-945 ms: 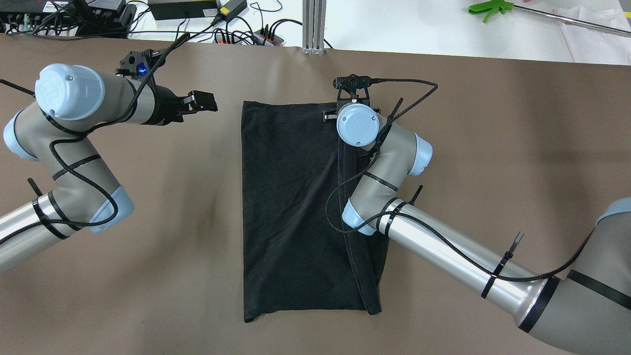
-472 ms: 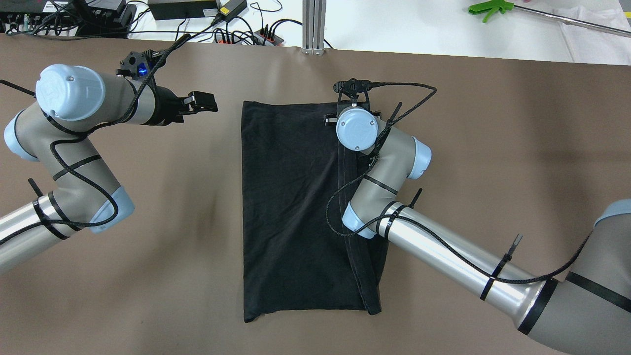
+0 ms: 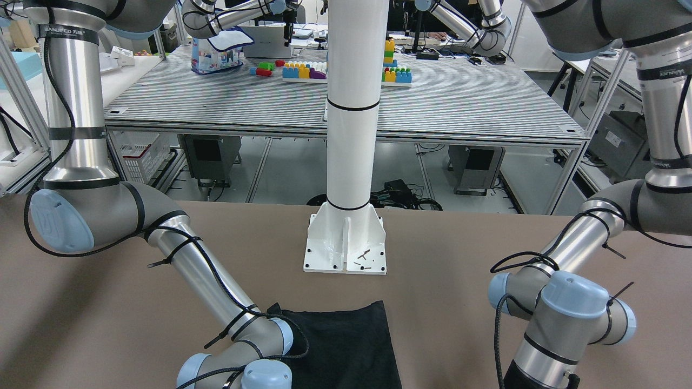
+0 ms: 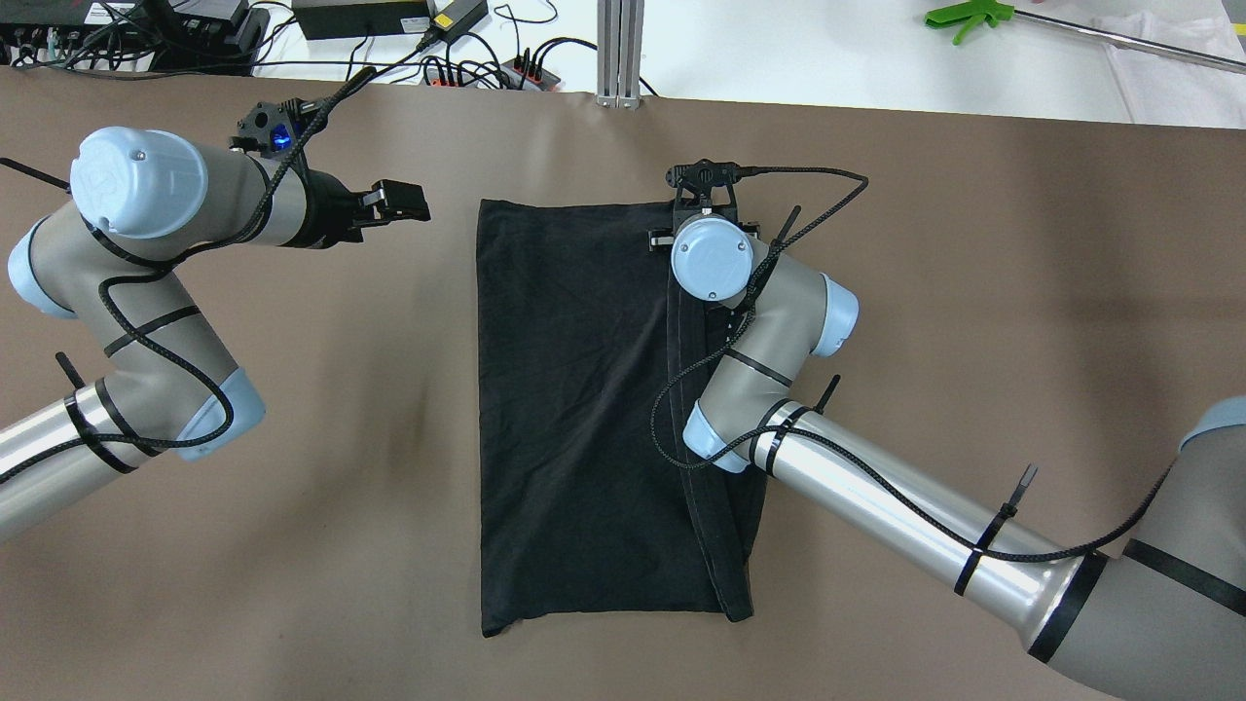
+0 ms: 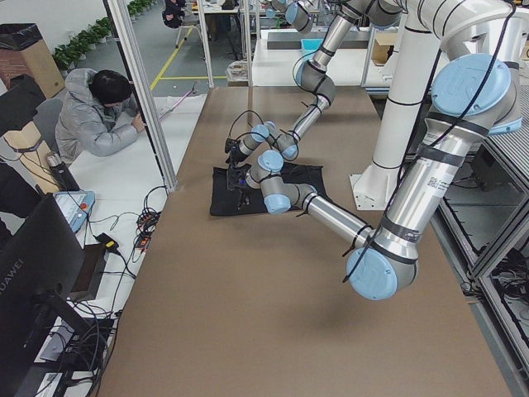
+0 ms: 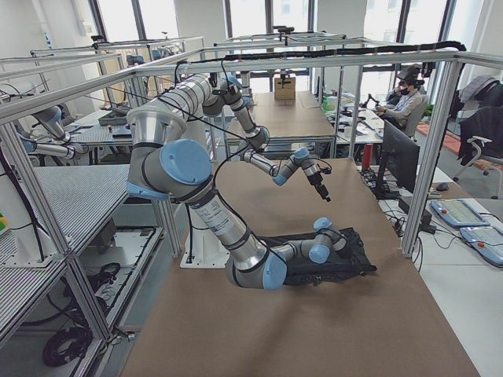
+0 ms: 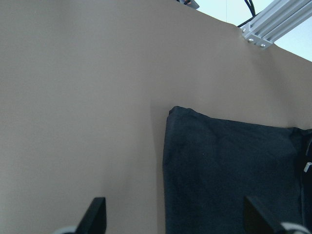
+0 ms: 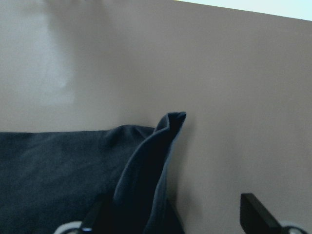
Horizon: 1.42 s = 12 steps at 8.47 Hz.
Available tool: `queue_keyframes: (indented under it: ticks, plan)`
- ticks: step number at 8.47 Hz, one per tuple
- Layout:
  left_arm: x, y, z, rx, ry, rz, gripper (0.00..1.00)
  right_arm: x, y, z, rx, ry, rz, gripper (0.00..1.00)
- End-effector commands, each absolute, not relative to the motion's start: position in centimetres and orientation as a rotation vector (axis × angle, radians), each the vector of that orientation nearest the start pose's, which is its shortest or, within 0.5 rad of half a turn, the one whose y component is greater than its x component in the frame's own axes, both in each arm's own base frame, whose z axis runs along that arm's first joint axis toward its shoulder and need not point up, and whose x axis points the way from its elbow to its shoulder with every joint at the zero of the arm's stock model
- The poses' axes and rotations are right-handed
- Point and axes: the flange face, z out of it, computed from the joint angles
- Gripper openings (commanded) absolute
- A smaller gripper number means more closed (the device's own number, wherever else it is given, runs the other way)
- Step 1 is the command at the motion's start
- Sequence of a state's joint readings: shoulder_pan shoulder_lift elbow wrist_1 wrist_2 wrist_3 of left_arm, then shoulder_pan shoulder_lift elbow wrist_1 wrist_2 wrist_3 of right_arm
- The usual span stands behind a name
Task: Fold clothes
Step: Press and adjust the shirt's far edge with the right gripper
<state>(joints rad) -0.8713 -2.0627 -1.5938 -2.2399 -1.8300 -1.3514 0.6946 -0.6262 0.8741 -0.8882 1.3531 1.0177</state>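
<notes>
The black garment [image 4: 574, 409] lies flat on the brown table as a tall rectangle, its right side folded over in a narrow strip [image 4: 715, 545]. My right wrist [image 4: 714, 258] sits over its far right corner and hides the gripper from above. In the right wrist view the right gripper [image 8: 173, 214] is open, and a raised fold of the cloth [image 8: 151, 165] stands between the fingers, close to the left fingertip [image 8: 92, 219]. My left gripper [image 4: 414, 200] is open and empty, above bare table left of the garment's far left corner [image 7: 178, 113].
The white post base [image 3: 345, 248] stands at the robot's side of the table. Cables and power strips [image 4: 467, 68] and an aluminium post [image 4: 620, 49] line the far edge. A green tool [image 4: 964, 18] lies beyond it. A person [image 5: 99, 116] sits off the table.
My right wrist has shifted slightly toward the robot and looks lower over the garment's far right corner. The left arm and the garment's outline have not moved.
</notes>
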Motion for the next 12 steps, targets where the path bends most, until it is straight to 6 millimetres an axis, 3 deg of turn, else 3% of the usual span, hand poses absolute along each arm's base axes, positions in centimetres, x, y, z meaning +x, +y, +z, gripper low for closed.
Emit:
queue_keyframes:
  ticks: [1,2,5,6,8,10,11,12]
  plan:
    - [34.8,-58.1,28.9,0.418,1.132,-0.421,1.0,-55.0,-67.9,30.3,0.708,-0.619,0.22,0.94]
    - [34.8,-58.1,28.9,0.417,1.132,-0.42,1.0,-53.2,-69.0,29.9,0.705,-0.629,0.199,0.94]
    - [34.9,-58.1,28.3,0.424,1.139,-0.418,1.0,-48.1,-69.5,34.9,0.693,-0.592,0.148,0.94]
    - [34.9,-58.1,28.2,0.422,1.14,-0.418,1.0,-46.3,-69.9,35.4,0.69,-0.598,0.126,0.94]
    - [35.1,-58.2,28.1,0.42,1.137,-0.417,1.0,-44.4,-69.9,32.5,0.69,-0.672,0.102,0.94]
    - [35.3,-58.2,27.7,0.421,1.142,-0.415,1.0,-43.9,-69.6,30.3,0.679,-0.7,0.117,0.94]
    - [35.3,-58.2,27.6,0.422,1.141,-0.414,1.0,-44.5,-69.2,30.2,0.654,-0.726,0.18,0.94]
    - [35.3,-58.2,27.6,0.422,1.141,-0.414,1.0,-46.6,-67.7,29.7,0.629,-0.76,0.206,0.94]
